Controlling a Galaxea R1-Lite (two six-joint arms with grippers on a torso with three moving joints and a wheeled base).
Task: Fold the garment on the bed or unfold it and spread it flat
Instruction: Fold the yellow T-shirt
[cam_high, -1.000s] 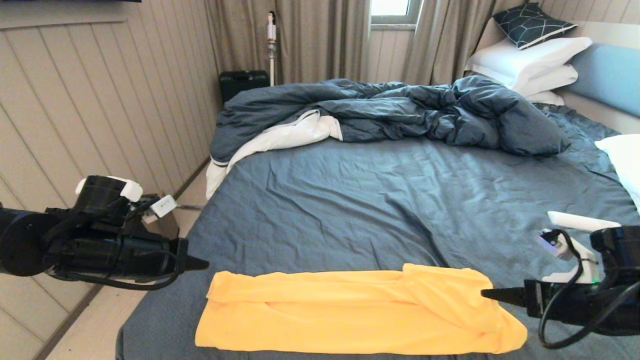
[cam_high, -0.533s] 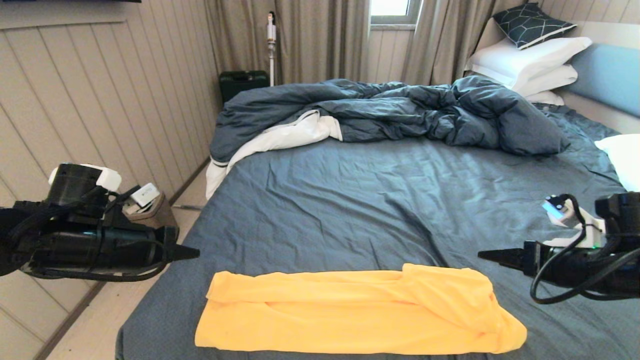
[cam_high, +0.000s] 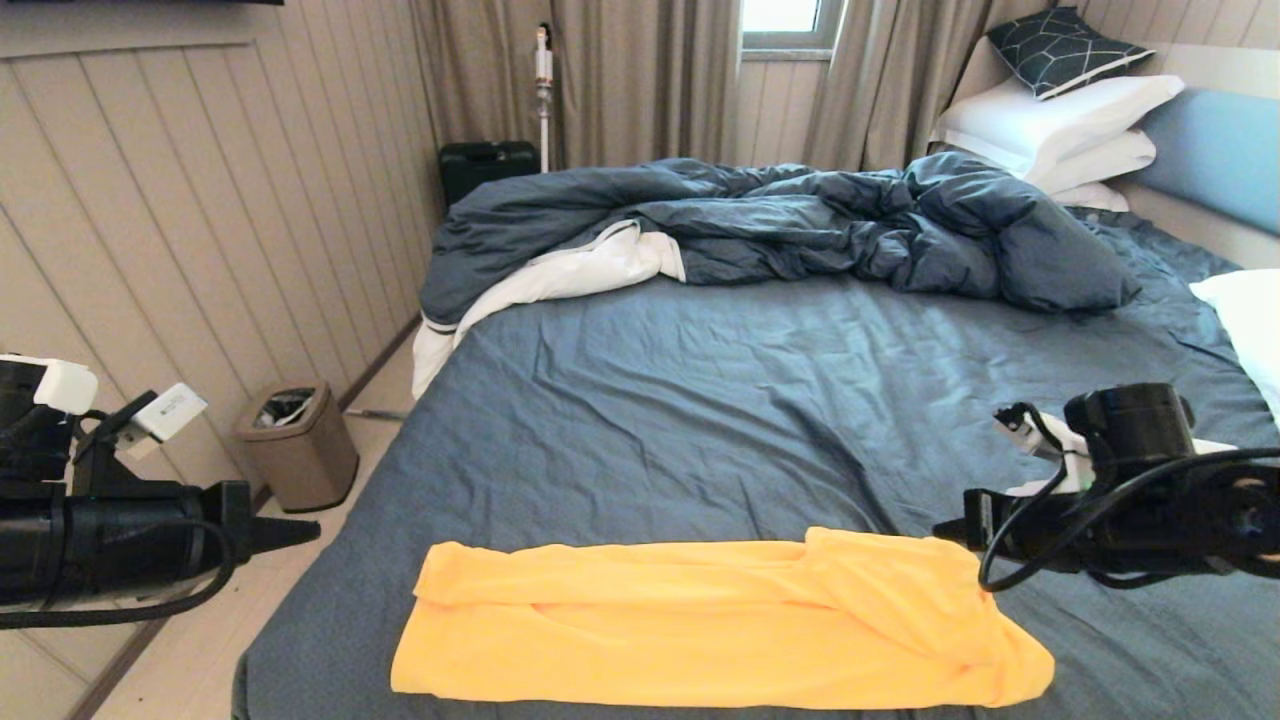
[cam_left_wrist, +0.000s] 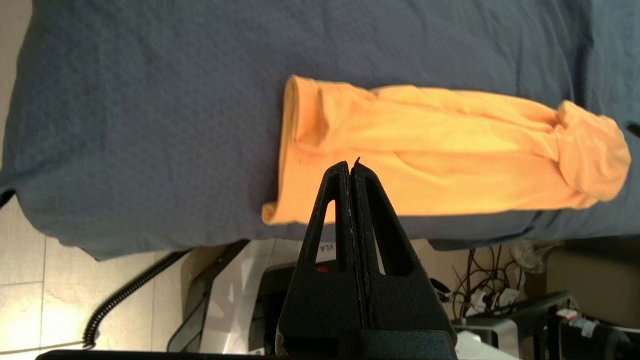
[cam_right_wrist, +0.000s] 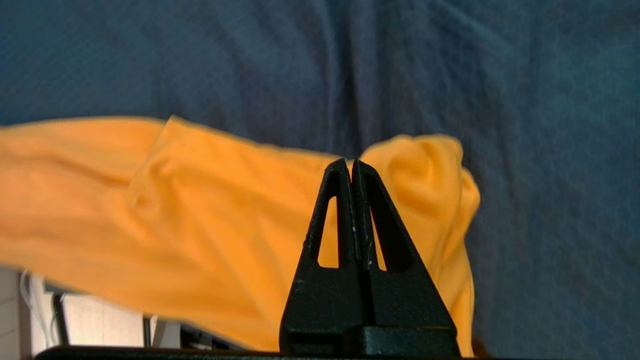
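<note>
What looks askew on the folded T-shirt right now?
The yellow T-shirt lies in a long folded strip on the bed, but its end under the right gripper is bunched and lumpy, not flat.

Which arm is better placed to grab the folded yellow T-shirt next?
Right. The right gripper, shut, hovers at the yellow T-shirt's right end; the left gripper, shut, sits off the bed's edge over the floor.
</note>
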